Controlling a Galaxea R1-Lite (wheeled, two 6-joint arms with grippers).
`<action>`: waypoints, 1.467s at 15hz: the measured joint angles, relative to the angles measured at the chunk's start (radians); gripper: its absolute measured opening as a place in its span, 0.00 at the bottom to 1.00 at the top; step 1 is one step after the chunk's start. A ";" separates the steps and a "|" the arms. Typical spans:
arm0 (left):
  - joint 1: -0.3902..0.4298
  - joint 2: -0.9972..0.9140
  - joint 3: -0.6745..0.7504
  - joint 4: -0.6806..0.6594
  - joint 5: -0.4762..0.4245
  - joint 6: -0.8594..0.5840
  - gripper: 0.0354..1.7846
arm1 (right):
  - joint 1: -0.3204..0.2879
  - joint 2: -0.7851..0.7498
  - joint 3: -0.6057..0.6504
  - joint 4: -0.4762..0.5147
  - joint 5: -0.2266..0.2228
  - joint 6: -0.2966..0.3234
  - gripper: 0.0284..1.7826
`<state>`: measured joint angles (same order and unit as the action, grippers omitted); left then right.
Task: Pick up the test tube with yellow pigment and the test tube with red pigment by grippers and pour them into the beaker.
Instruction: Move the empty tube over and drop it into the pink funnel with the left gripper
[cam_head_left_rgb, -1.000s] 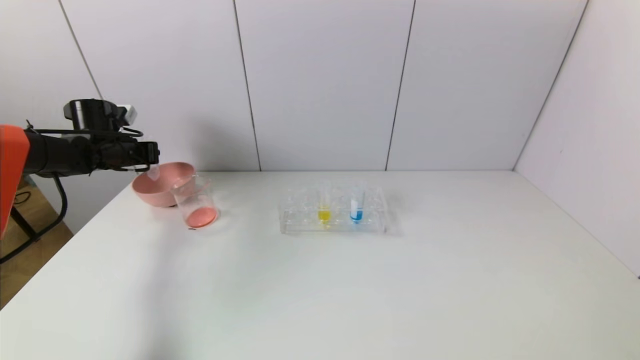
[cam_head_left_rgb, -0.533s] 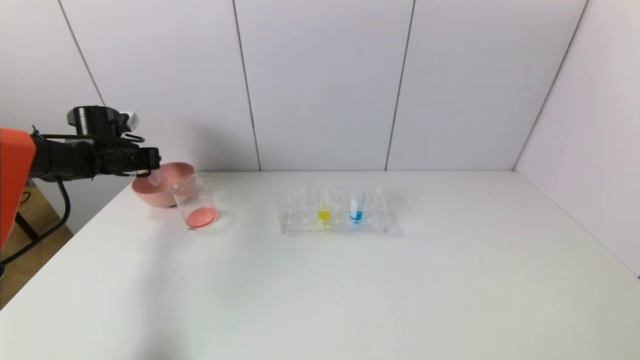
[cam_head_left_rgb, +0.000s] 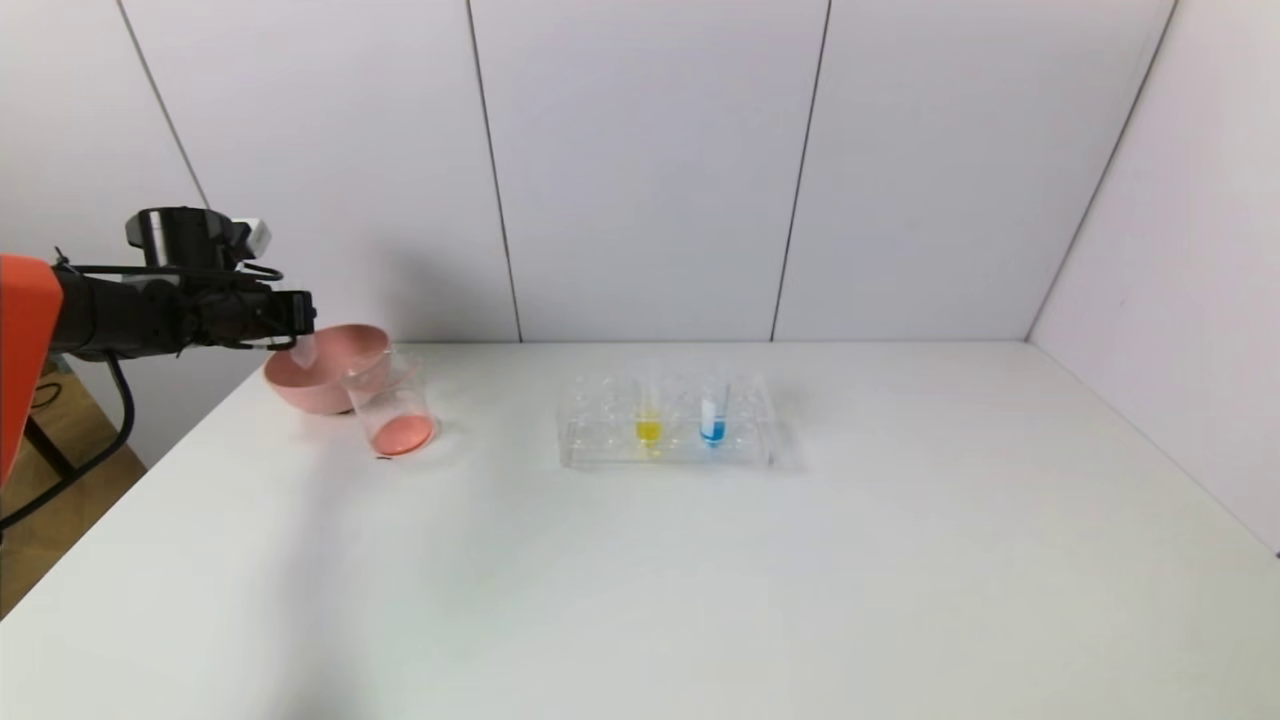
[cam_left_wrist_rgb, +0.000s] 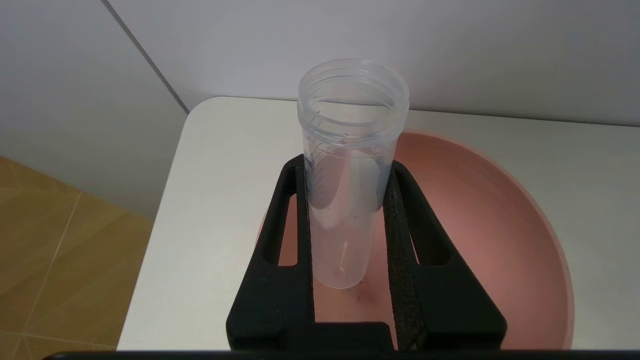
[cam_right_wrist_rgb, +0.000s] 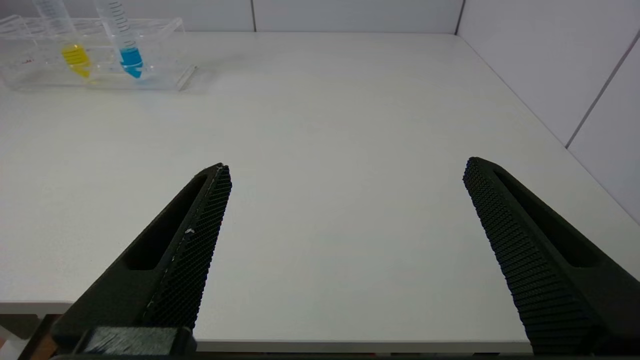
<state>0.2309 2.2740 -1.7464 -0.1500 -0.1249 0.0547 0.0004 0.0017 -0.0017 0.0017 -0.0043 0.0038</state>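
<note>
My left gripper (cam_head_left_rgb: 297, 318) is shut on a clear test tube (cam_head_left_rgb: 303, 350) that holds no liquid, just above the pink bowl (cam_head_left_rgb: 330, 392). In the left wrist view the tube (cam_left_wrist_rgb: 350, 125) sits between my left gripper's (cam_left_wrist_rgb: 346, 170) pads, over the bowl (cam_left_wrist_rgb: 490, 240). The beaker (cam_head_left_rgb: 390, 405) stands in front of the bowl with red-orange liquid in its bottom. No tube with red liquid shows. The test tube with yellow pigment (cam_head_left_rgb: 648, 412) stands in the clear rack (cam_head_left_rgb: 600, 445), also in the right wrist view (cam_right_wrist_rgb: 75, 52). My right gripper (cam_right_wrist_rgb: 345, 170) is open and empty near the table's front edge.
A tube with blue liquid (cam_head_left_rgb: 712, 415) stands in the rack beside the yellow one, also in the right wrist view (cam_right_wrist_rgb: 131, 55). The bowl and beaker stand near the table's far left corner, close to its left edge. White wall panels rise behind and to the right.
My left gripper with the tube has dipped slightly over the bowl and drifted a little left. Nothing else has moved.
</note>
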 joint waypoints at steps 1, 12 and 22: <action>0.000 -0.001 0.000 0.000 -0.001 0.000 0.23 | 0.000 0.000 0.000 0.000 0.000 0.000 0.95; -0.001 -0.009 -0.001 0.006 -0.003 0.000 0.23 | 0.000 0.000 0.000 0.000 0.000 0.000 0.95; -0.001 -0.012 0.004 0.011 -0.006 0.003 0.74 | 0.000 0.000 0.000 0.000 0.000 0.000 0.95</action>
<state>0.2298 2.2623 -1.7428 -0.1389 -0.1313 0.0577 0.0009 0.0017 -0.0017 0.0017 -0.0047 0.0043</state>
